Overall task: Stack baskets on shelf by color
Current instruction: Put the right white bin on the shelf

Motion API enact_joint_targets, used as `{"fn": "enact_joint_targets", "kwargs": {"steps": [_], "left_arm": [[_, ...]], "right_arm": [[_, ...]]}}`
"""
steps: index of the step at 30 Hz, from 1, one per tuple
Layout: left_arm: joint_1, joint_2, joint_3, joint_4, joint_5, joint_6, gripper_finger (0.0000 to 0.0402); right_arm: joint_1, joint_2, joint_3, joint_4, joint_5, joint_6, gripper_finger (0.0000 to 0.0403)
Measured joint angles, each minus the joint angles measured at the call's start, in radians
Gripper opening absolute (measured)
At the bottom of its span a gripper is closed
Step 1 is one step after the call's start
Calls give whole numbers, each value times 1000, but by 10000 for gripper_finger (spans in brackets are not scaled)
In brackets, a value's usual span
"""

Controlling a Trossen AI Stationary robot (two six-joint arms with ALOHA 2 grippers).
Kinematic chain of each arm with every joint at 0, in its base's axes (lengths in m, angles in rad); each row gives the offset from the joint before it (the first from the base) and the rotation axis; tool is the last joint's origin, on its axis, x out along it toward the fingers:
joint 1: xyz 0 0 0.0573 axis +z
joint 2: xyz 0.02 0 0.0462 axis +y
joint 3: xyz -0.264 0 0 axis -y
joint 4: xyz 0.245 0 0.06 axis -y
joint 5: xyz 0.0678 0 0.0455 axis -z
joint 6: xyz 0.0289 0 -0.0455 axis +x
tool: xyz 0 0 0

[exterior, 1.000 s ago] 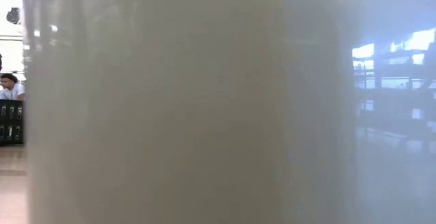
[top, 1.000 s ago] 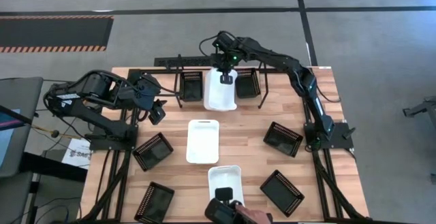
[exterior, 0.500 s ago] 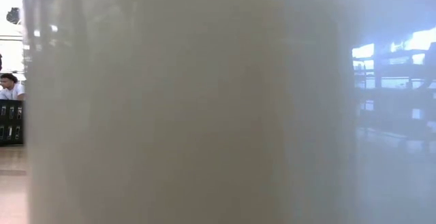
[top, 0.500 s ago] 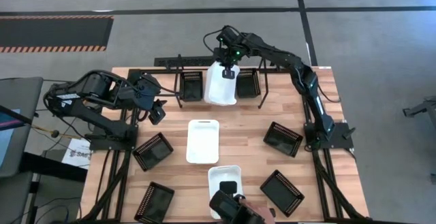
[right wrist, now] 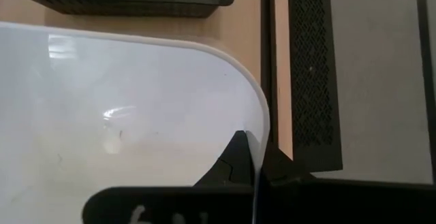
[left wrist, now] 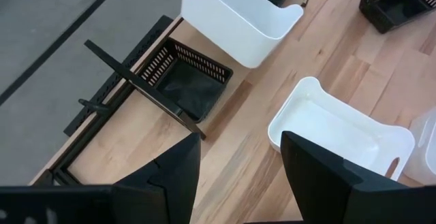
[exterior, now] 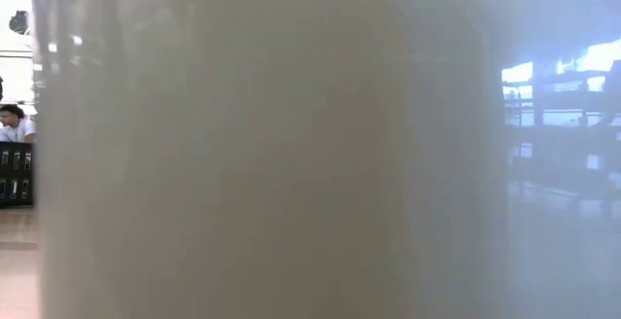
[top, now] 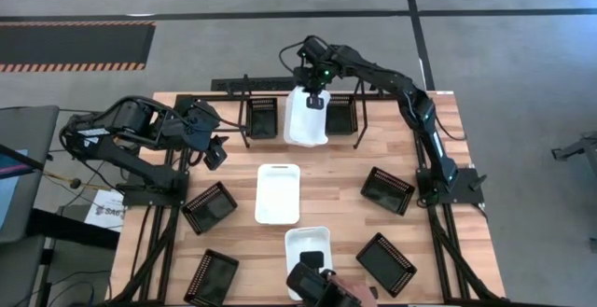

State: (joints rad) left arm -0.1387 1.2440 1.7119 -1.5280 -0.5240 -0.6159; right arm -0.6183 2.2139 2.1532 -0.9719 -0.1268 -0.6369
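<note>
My right gripper (top: 313, 95) is shut on a white basket (top: 306, 120), which is between the upright dividers in the middle of the shelf (top: 244, 85). A black basket (top: 263, 117) sits in the shelf to its left and another (top: 340, 113) to its right. My left gripper (top: 216, 153) is open and empty near the table's left edge. A second white basket (top: 278, 193) lies at the table's centre. A third (top: 300, 237) is at the near edge. My right gripper holds the white basket by its far end wall (right wrist: 253, 139), one finger (right wrist: 235, 157) inside the basket and one (right wrist: 281, 168) outside. The fingers come from above, pointing down. The basket hangs tilted, far end up; whether its near end (left wrist: 253, 59) touches the shelf's wood base, I cannot tell.
Other black baskets lie on the table at left (top: 209, 206), near left (top: 213, 275), right (top: 387, 190) and near right (top: 385, 262). The third white basket's wall (exterior: 262, 164) fills the low view. A hand (top: 347, 297) shows at the near edge beside a dark device (top: 312, 284).
My right gripper has gone toward the table's far edge and a little right with the white basket, carrying it deeper between the shelf's dividers. A dark object has shifted a little in the near white basket.
</note>
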Motion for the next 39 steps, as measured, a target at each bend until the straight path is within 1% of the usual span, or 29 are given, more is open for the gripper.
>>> {"fn": "enact_joint_targets", "kwargs": {"steps": [13, 29, 39], "left_arm": [[0, 0, 0, 0, 0, -6, 193], [0, 0, 0, 0, 5, -6, 193], [0, 0, 0, 0, 5, -6, 193]], "right_arm": [[31, 0, 0, -10, -4, 9, 0], [29, 0, 0, -53, -4, 59, 0], [29, 0, 0, -60, 19, 64, 1]]}}
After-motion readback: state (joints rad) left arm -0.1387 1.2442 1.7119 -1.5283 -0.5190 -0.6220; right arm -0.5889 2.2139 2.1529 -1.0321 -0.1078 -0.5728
